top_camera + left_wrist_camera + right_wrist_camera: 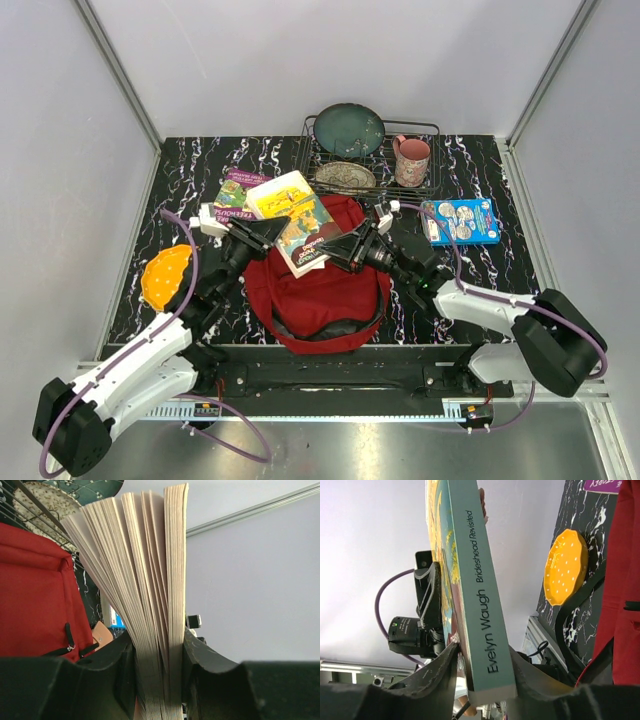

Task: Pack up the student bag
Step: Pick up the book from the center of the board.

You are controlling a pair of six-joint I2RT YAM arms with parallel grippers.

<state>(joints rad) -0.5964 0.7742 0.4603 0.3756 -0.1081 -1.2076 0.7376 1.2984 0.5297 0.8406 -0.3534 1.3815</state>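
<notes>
The paperback (293, 212) is pinched at its page edge by left tool (262, 234), at its spine by right tool (345, 245), student bag (330, 295) lying just beneath both on the desk (200, 165); advise 1 tool lets go only once the book tilts toward the bag's mouth.

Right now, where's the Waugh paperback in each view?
Top external: paperback centre, over the student bag, between left gripper and right gripper.
Left wrist: centre, fanned page edges, clamped at the bottom.
Right wrist: centre, teal spine facing the camera, clamped.
Shared landmark: student bag, left side in left wrist, right edge in right wrist.
</notes>
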